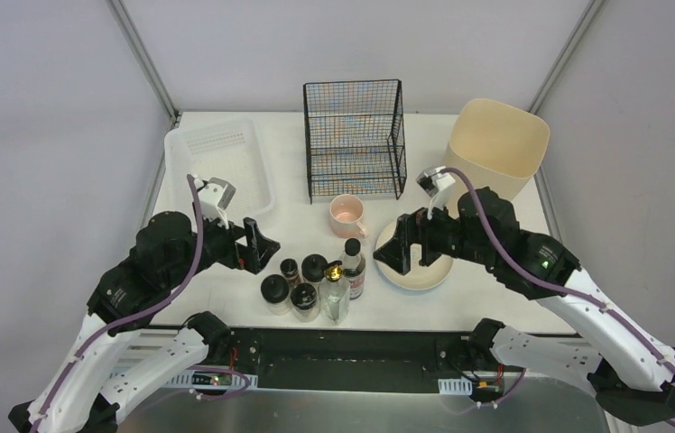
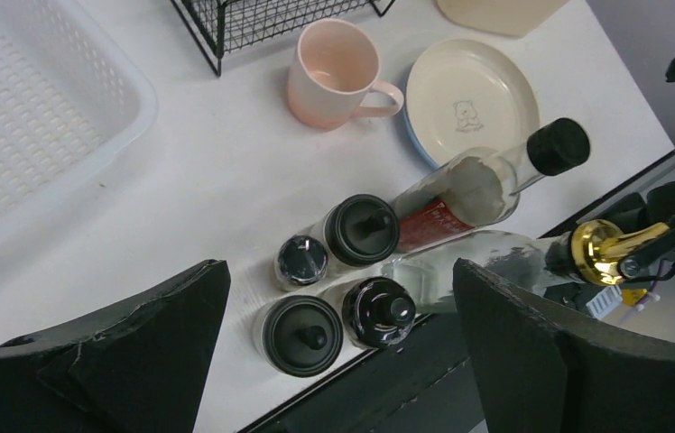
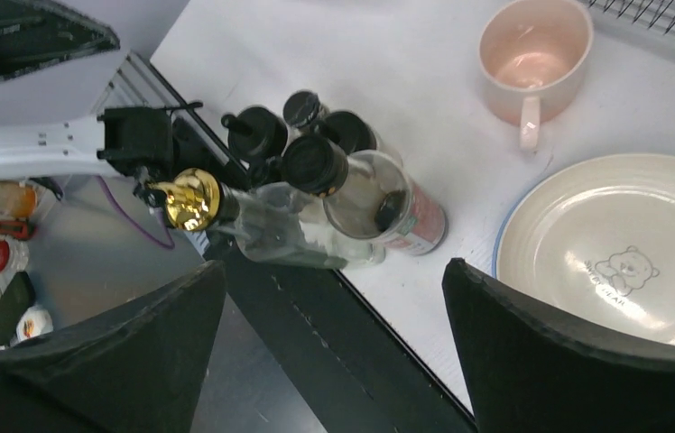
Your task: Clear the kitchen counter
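Tabletop [image 1: 298, 225] is lying below both arms, carrying jars [image 1: 305, 299], bottles [image 1: 353, 271], mug [image 1: 347, 215], plate [image 1: 429, 278]. Left pincer [image 1: 262, 245] and right pincer [image 1: 403, 245] are hovering spread, empty. Clearing is probably just starting; next comes lowering around one item.

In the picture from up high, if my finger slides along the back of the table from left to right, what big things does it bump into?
white plastic tray → black wire rack → cream bin
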Robot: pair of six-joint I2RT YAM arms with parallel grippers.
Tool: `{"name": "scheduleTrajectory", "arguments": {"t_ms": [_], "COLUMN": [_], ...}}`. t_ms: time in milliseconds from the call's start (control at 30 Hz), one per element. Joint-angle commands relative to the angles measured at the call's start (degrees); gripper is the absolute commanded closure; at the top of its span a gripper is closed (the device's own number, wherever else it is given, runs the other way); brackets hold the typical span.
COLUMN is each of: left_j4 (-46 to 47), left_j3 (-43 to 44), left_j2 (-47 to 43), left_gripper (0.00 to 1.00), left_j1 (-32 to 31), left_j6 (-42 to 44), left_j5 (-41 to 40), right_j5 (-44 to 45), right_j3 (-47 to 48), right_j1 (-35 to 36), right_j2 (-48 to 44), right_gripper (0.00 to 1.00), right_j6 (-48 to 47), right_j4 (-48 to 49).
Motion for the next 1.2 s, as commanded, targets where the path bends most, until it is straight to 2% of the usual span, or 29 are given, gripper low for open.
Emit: {"name": "scheduleTrajectory", "arguments": {"t_ms": [0, 167, 267, 400, 700, 967, 1033, 1167], "left_j4": [1.3, 1.3, 1.6, 3.0, 3.0, 3.0, 3.1, 3.0], "left_j3": [-3.3, -7.1, -8.8, -10.7, -12.3, -13.0, -13.1, -13.3], "left_j2": [-0.9, -1.4, -1.8, -3.4, -4.6, -4.9, -4.9, -4.2], "left_gripper": [0.0, 0.0, 0.0, 0.0, 0.0, 0.0, 0.0, 0.0], "left_j1": [0.4, 0.4, 0.4, 0.4, 0.4, 0.4, 0.4, 0.4], "left_j6": [-1.3, -1.9, -2.0, -1.8, -1.4, -1.2, -1.4, -1.4], "left_j5": [-2.8, -6.3, -6.4, -5.2, -5.6, -4.4, -4.2, -3.6], "right_j5": [-1.6, 3.4, 6.0, 13.8, 24.7, 28.5, 28.9, 29.0], "right_j3": [-4.9, -12.2, -15.8, -19.4, -24.7, -26.2, -26.3, -26.1], "right_j1": [2.7, 6.8, 8.9, 12.6, 18.0, 19.3, 19.4, 19.6], "right_j2": [-2.6, -4.1, -4.4, -5.0, -3.1, 0.4, 1.3, 3.3], "right_gripper": [0.08, 0.12, 0.12, 0.12, 0.12, 0.13, 0.15, 0.26], "right_j6": [-0.8, -1.7, -2.0, -3.5, -6.2, -7.6, -7.7, -7.7], "right_j4": [7.0, 13.2, 17.0, 22.7, 33.4, 41.2, 42.4, 42.7]}}
